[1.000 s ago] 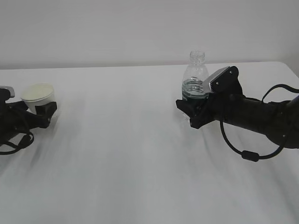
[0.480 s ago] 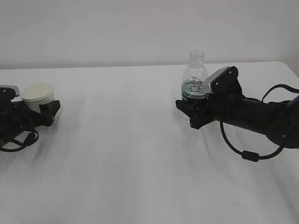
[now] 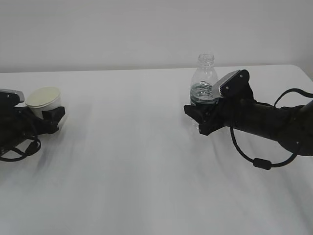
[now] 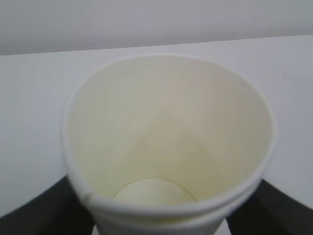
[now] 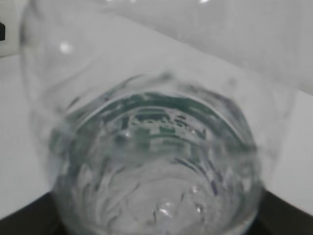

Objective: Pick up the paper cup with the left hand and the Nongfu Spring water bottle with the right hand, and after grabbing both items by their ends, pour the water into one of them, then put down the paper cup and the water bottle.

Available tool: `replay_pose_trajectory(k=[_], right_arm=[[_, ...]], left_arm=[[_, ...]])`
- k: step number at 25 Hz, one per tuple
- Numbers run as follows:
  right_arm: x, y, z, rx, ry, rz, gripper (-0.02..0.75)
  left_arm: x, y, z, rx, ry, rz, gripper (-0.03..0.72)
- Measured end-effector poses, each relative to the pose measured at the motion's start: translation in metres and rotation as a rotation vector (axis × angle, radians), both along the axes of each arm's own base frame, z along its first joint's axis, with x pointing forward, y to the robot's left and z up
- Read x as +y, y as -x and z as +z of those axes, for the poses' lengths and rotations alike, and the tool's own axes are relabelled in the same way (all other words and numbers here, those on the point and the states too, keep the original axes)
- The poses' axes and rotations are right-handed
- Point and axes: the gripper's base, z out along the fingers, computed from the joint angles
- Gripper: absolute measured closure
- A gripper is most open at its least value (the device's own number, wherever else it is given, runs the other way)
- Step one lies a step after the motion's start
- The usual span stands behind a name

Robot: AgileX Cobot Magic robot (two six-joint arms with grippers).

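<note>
White tabletop, a cup at the far left and a bottle right of centre, each with a black arm at it.

Exterior view: the paper cup (image 3: pixel 44 101) stands at the table's (image 3: pixel 137 161) left edge, tilted slightly, with the left hand (image 3: pixel 47 119) low around its base, one black finger showing just right of it. The Nongfu Spring water bottle (image 3: pixel 204 81) stands upright, capless, its lower half hidden behind the right hand (image 3: pixel 198 117), whose fingers clasp it.
Left wrist view: cream cup interior fills the frame, dark fingers (image 4: pixel 39 208) flanking the base; whether they press it cannot be told.
Right wrist view: the bottle's clear ribbed body and green label loom close, water (image 5: pixel 161 196) inside, fingers (image 5: pixel 29 215) against both sides.
</note>
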Motion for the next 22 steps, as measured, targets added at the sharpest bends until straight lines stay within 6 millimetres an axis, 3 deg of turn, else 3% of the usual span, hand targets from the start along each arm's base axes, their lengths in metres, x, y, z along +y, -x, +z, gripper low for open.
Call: replay_pose_trajectory(k=[12,22], right_arm=[[0.000,0.000,0.000,0.003,0.000,-0.001,0.270],[0.000,0.000,0.000,0.003,0.000,-0.001,0.271]], left_arm=[[-0.009,0.003,0.000,0.013,0.024,-0.103,0.170],[-0.024,0.006,0.036,-0.049,0.025,-0.294,0.170]])
